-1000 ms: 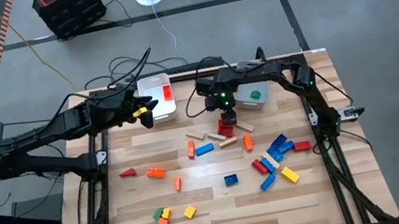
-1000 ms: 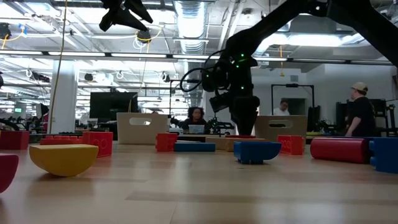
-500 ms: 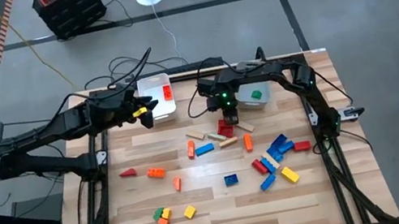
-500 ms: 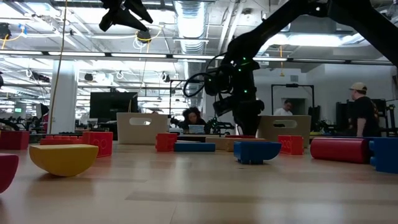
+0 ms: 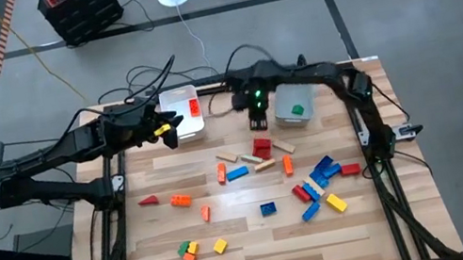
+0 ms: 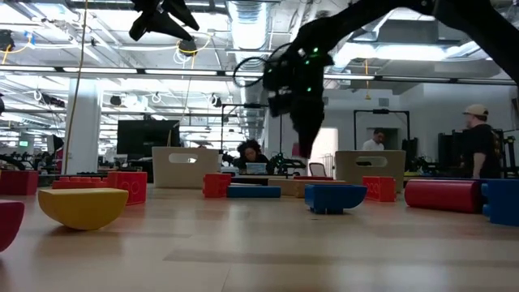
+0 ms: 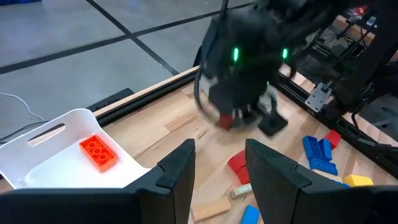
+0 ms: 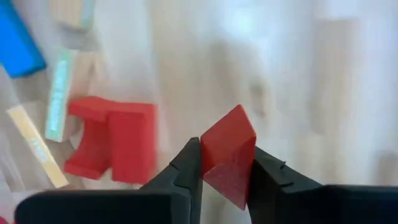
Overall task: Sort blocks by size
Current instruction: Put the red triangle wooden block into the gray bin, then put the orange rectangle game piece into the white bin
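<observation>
Blocks in red, orange, yellow, blue, green and tan lie scattered on the wooden table. My right gripper hangs above the table's far middle, between the two clear bins, shut on a small red block. Below it on the table lies a larger red block among tan bars. My left gripper is held above the near side of the left bin, open with nothing between its fingers. That bin holds an orange-red block. The right bin holds a green block. My right gripper pinches the small red block between its two fingers, on two opposite sides. The fingers point down from above. The block is lifted clear of the table, turned so that one corner sticks out past the fingertips.
A cluster of blue, red and yellow blocks lies at the table's right, and another small group at the near left. Cables run along the far edge. People stand in the room beyond the table in the low view.
My right gripper has risen from the blocks at the far middle and shifted a little toward the far edge. The small red block has come up with it, clear of the table. My left arm has kept still.
</observation>
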